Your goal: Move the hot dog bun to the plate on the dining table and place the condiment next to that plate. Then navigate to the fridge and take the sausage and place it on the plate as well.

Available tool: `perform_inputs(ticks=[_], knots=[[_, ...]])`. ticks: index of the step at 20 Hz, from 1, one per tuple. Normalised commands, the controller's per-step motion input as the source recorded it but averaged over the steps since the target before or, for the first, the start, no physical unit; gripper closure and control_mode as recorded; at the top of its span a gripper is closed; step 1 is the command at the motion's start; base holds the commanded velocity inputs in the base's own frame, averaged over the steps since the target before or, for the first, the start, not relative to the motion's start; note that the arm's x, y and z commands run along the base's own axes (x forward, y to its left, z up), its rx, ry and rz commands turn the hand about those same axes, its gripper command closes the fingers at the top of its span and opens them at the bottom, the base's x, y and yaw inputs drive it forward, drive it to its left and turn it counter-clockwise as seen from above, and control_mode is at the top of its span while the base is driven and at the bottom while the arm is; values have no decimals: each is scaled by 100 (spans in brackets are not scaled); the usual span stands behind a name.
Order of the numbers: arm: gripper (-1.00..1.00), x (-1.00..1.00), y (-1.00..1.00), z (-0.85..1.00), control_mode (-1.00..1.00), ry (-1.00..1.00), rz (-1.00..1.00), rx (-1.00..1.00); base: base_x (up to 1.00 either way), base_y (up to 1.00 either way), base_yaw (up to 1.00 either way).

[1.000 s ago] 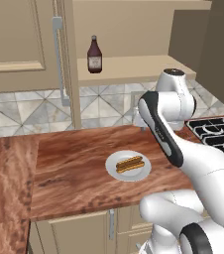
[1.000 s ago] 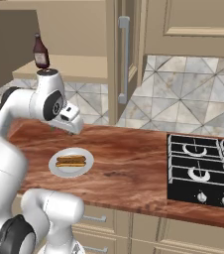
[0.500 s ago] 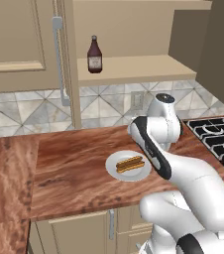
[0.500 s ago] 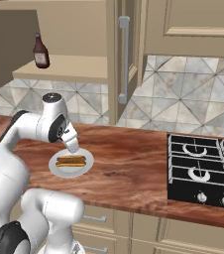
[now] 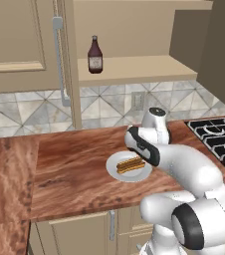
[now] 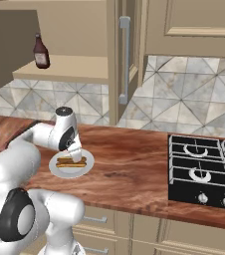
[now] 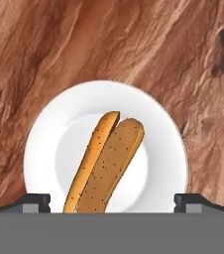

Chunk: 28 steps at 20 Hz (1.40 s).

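Since a second ago the white arm has swung down from head height, and its pincer (image 5: 140, 160) now hangs just over the round shallow white plate (image 5: 115, 172) in the left base view. On that plate lies the elongated golden-tan split hot dog bun (image 5: 130, 164), on the reddish-brown wood-grain counter (image 5: 69, 164). Up on the beige shelf (image 5: 134, 69) stands the small dark maroon bottle of condiment (image 5: 95, 55), well apart from the plate.

From the right base view, the pincer (image 6: 76, 157) points down at the bun (image 6: 67, 161), the plate (image 6: 59, 169) under it; the bottle (image 6: 41, 52) is on the shelf, and a black gas hob (image 6: 204, 169) sits at the right.

Looking along the hand, the fingertips (image 7: 34, 202) stand spread wide either side of the plate (image 7: 49, 134), gripping nothing, with the bun (image 7: 106, 161) between them.
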Motion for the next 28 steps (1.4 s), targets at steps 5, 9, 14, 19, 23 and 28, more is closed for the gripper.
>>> perform_inputs(ticks=[5,9,14,19,23,28], knots=[[-100,7,0,-56,-100,13,-11,8,0,0,0],[-100,14,0,-57,-100,15,-11,6,0,0,0],[-100,14,1,-42,-100,6,-10,3,0,0,0],[-100,19,10,-29,-100,0,-6,0,0,0,0],[-100,15,11,-29,-100,0,-5,0,0,0,0],[-100,8,13,-37,-100,0,-5,0,0,0,0]])
